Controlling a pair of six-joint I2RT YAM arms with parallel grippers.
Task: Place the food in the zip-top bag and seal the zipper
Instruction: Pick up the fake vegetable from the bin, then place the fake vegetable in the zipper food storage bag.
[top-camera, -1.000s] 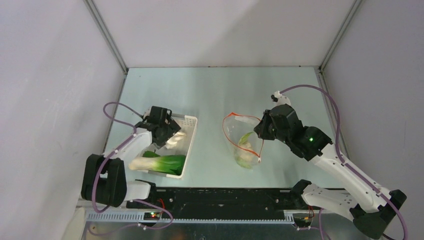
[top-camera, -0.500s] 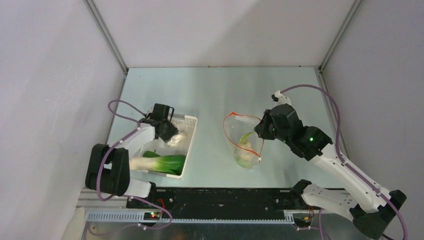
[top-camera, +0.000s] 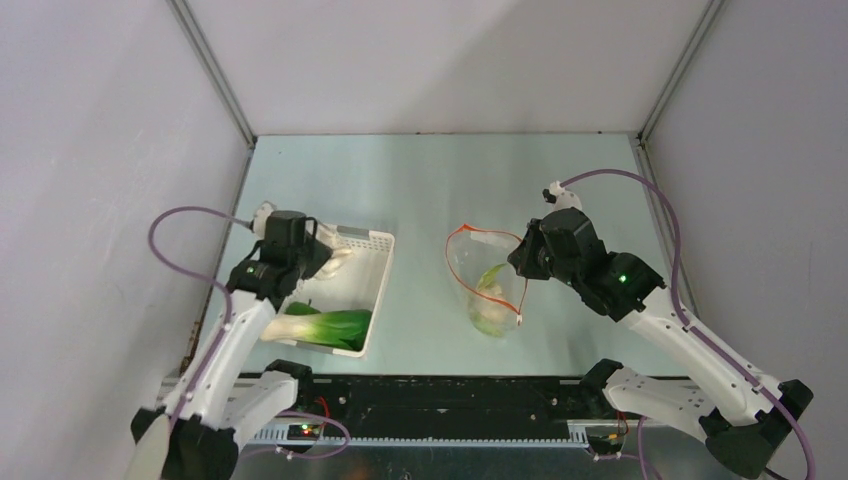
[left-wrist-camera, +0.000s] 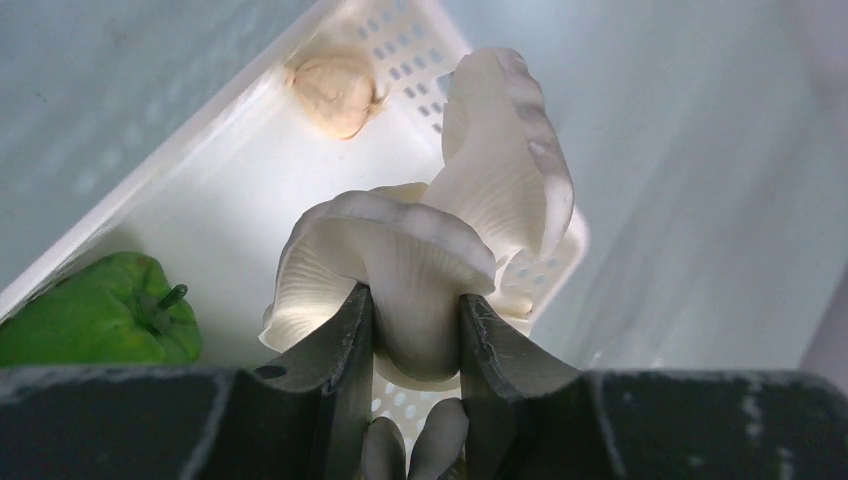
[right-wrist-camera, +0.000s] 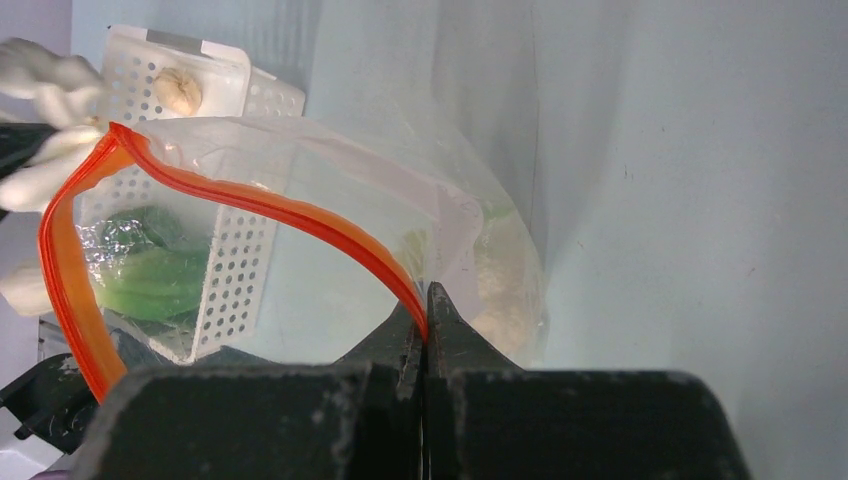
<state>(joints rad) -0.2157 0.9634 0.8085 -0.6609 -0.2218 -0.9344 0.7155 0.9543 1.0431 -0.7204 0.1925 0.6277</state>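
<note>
Greens (top-camera: 489, 284), seemingly, in bag (top-camera: 464, 268); basket (top-camera: 381, 286) leftward

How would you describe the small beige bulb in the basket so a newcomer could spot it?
Look at the white perforated basket on the table's left side, by the left arm. The bulb lies alone in one corner, against the holed wall. It is small, round and beige, unlike the green vegetables and the frilled white mushrooms gripped by the left hand.
</note>
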